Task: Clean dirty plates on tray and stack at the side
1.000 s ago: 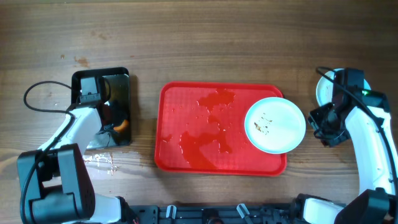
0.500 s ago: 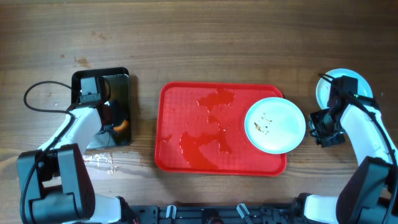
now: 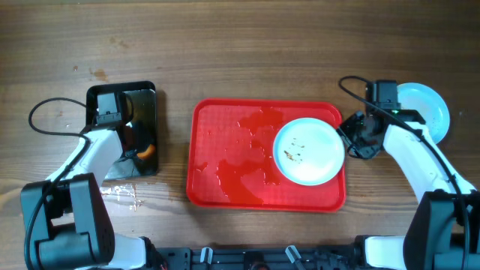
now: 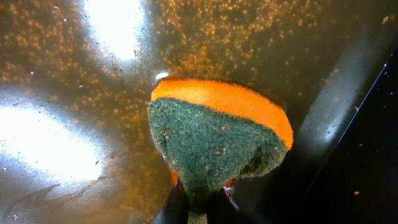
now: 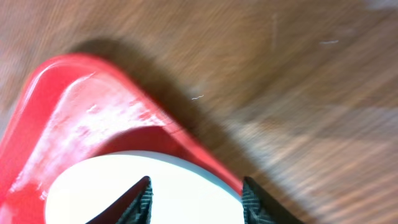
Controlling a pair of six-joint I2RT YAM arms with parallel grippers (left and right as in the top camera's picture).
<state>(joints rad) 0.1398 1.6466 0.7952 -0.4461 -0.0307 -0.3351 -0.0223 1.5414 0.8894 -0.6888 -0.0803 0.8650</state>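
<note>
One dirty plate [image 3: 307,151]: slid inward from tray's [image 3: 206,120] right edge, specks still on it.
Right gripper [image 3: 352,139]: I've moved it to tray's right rim, fingers apart astride plate edge.
Left gripper [image 4: 199,208]: pinching sponge [image 4: 217,143] in pan [image 3: 146,94].
Clean plate [image 3: 427,112]: near desk's [image 3: 247,45] right edge.
Meaning: scrub comes next.

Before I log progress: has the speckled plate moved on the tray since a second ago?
Yes. The plate slid left, away from the right rim of the tray.
</note>
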